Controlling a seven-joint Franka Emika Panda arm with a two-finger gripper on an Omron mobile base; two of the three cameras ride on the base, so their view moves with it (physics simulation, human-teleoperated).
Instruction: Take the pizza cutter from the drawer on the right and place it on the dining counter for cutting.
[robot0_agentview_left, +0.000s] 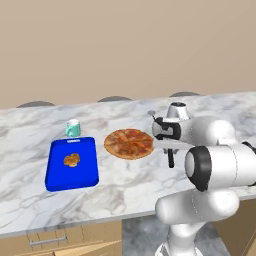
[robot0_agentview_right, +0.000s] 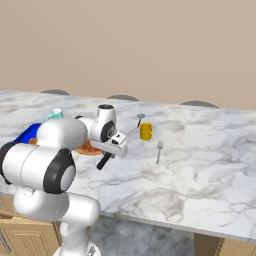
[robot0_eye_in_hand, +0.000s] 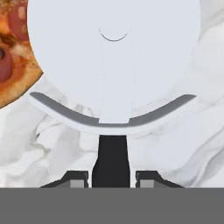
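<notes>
My gripper (robot0_eye_in_hand: 110, 179) is shut on the black handle of the pizza cutter (robot0_eye_in_hand: 113, 57), whose silvery round wheel looms large in the hand view. In the left base view the gripper (robot0_agentview_left: 170, 150) hangs low over the dining counter (robot0_agentview_left: 125, 185), just right of the pizza (robot0_agentview_left: 129, 143), with the cutter's handle (robot0_agentview_left: 171, 159) pointing down toward the marble. From the right base view the cutter (robot0_agentview_right: 105, 161) sits under the hand (robot0_agentview_right: 113, 149), and I cannot tell whether it touches the slab. The pizza's edge (robot0_eye_in_hand: 13, 52) lies left of the wheel. The drawer is in view below the counter.
A blue cutting board (robot0_agentview_left: 72, 164) with a browned piece of food lies left of the pizza, with a teal mug (robot0_agentview_left: 73, 128) behind it. A yellow cup (robot0_agentview_right: 145, 131) and a fork (robot0_agentview_right: 159, 151) sit right of the hand. The marble's near edge drops to wood cabinets (robot0_agentview_left: 50, 240).
</notes>
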